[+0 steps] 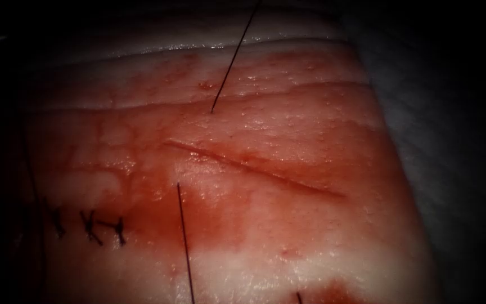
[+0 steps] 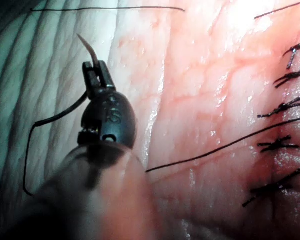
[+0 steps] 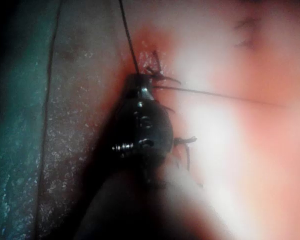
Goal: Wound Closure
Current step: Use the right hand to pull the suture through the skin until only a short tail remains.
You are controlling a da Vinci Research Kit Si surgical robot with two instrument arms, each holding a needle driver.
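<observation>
My left tool (image 2: 97,75) is shut on the curved needle (image 2: 87,47). A short pointed end sticks out past the jaws, and the needle is clear of the tissue. Its thread (image 2: 35,130) trails back in a loop beside the tool. My right tool (image 3: 138,81) has its narrow tip closed where a taut thread (image 3: 126,30) meets it, beside dark stitches (image 3: 157,72). In the endoscope view the cut (image 1: 254,168) runs slanting across the tissue (image 1: 310,129). One thread (image 1: 232,62) enters the tissue beyond the cut, and another thread (image 1: 185,242) leaves it on the near side.
A row of dark finished stitches (image 1: 91,225) lies at the lower left of the endoscope view, also stitches (image 2: 282,107) by a thread strand (image 2: 215,150). Red fluid (image 1: 209,219) stains the tissue around the cut. The tissue's right edge (image 1: 406,186) drops into dark cloth.
</observation>
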